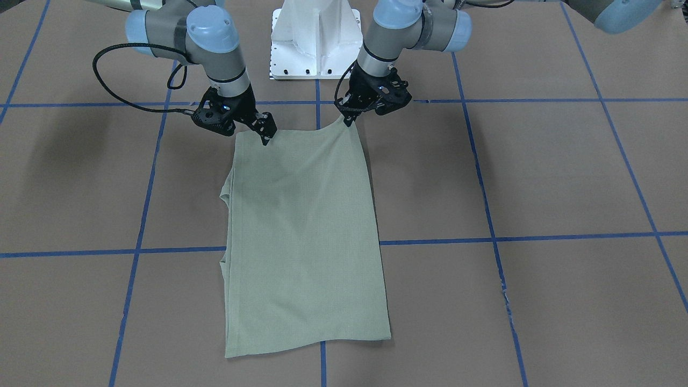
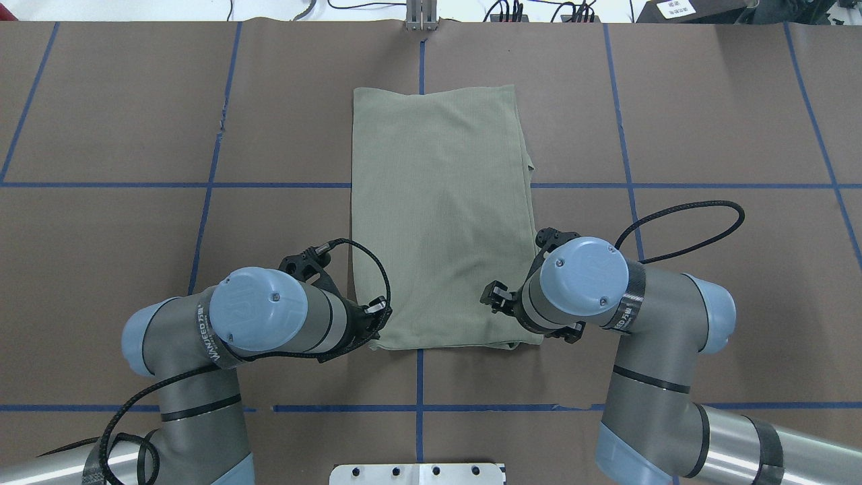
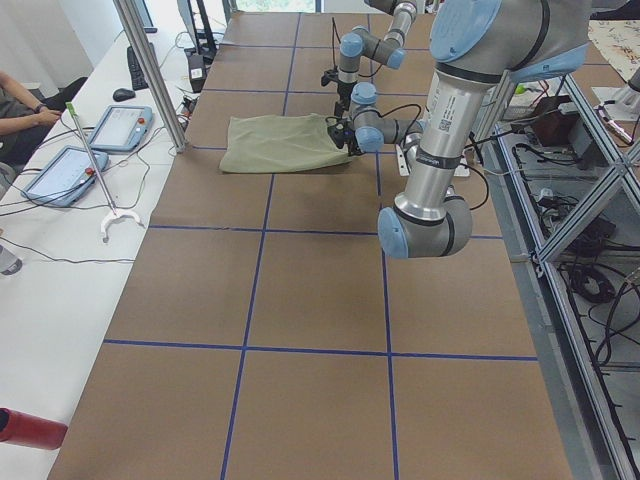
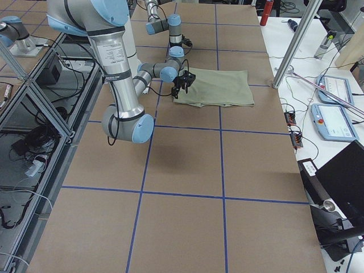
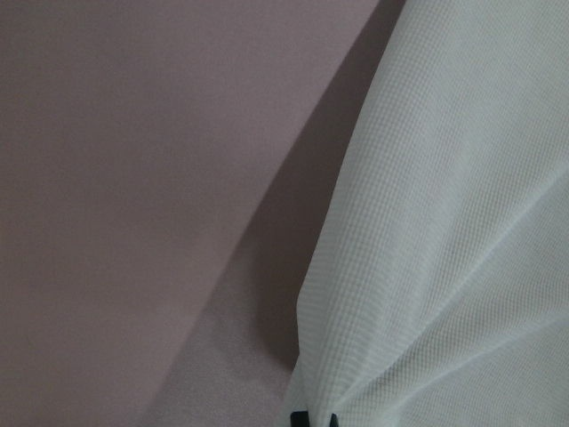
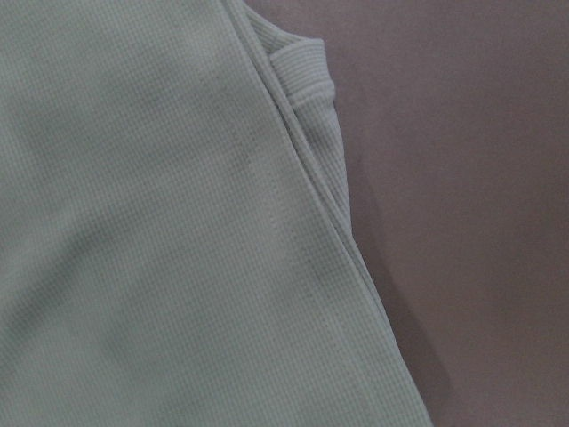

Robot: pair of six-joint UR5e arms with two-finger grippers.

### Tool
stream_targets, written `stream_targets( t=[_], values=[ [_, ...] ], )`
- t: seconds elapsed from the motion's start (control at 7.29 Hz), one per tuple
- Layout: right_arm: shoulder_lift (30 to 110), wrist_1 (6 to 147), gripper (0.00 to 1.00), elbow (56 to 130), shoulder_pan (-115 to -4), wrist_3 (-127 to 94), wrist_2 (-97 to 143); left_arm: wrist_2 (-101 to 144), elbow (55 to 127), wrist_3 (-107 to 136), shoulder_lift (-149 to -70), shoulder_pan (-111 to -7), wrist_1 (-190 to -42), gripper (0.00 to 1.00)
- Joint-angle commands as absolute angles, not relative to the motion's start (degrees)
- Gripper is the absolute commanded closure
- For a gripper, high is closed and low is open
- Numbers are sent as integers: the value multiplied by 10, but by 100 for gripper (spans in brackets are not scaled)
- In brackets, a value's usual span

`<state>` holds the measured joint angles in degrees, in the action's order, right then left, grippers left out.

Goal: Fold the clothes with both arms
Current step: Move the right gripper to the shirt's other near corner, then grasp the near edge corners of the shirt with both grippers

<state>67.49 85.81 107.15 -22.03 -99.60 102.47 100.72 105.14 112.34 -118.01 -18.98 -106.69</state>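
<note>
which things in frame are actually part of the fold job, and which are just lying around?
Job: sage-green shirt, left gripper pinching its corner, right gripper at the neighbouring corner.
Lying about: two teach pendants, computer mouse, red cylinder, all on the white side bench.

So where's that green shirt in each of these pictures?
Front-facing: shirt centre.
Overhead: shirt upper centre.
Exterior left: shirt near the top, left of centre.
Exterior right: shirt near the top, right of centre.
Left wrist: shirt fills the right side.
Right wrist: shirt fills the left side.
Landmark: the blue tape line running under it, in the four outer views.
</note>
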Motion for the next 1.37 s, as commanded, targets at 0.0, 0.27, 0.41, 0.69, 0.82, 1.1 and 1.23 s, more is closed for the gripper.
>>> stream_targets(
  t=[0.0,0.27,0.41,0.69,0.82,1.1,1.23],
  values=[
    [670,857,0,1057,-203,-998,1018,1008,1050,1123,-1181,-190,-1067,100],
    [671,856,0,1056,-197,-998,1008,1008,1051,1123,-1181,-190,-1067,100],
    [669,855,0,1056,-197,-996,1008,1007,1051,1123,-1182,-190,-1067,100],
    [670,855,0,1055,-202,-993,1008,1007,1051,1123,-1181,-190,-1067,100],
    [671,855,0,1055,-203,-993,1008,1008,1051,1123,-1182,-190,-1067,100],
    [673,855,0,1056,-204,-994,1010,1007,1052,1123,-1182,-190,-1067,100],
    [674,855,0,1055,-204,-993,1010,1008,1052,1123,-1182,-190,-1067,100]
  ],
)
